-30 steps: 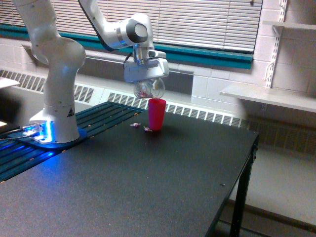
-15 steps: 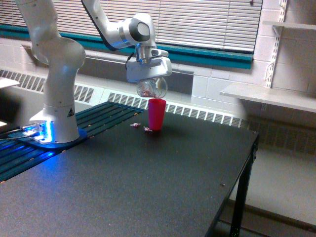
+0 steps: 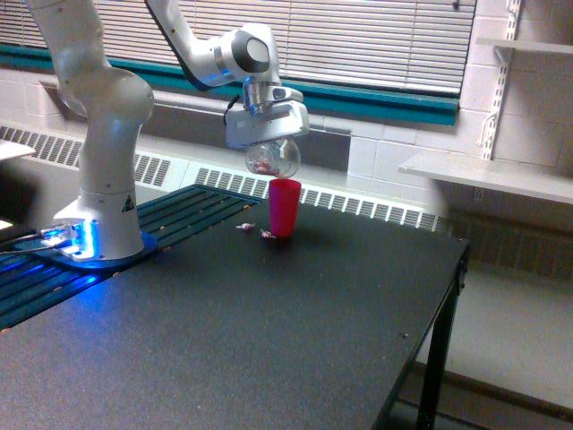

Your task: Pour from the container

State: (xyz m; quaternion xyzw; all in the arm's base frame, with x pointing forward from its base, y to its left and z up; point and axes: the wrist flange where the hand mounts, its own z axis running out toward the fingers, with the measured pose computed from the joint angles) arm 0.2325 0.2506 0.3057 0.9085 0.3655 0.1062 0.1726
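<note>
The gripper [image 3: 266,134], grasping the clear container [image 3: 272,158] tipped just above the pink cup [image 3: 285,207] near the table's [image 3: 295,340] far edge, is drifting slightly back toward the exterior view's left, suggesting the pour is still continuing.

No readable text; only an illegible dark mark on the arm's base [image 3: 112,202]

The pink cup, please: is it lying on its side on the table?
No, the pink cup stands upright on the black table, below the clear tumbler held in the hand.
</note>
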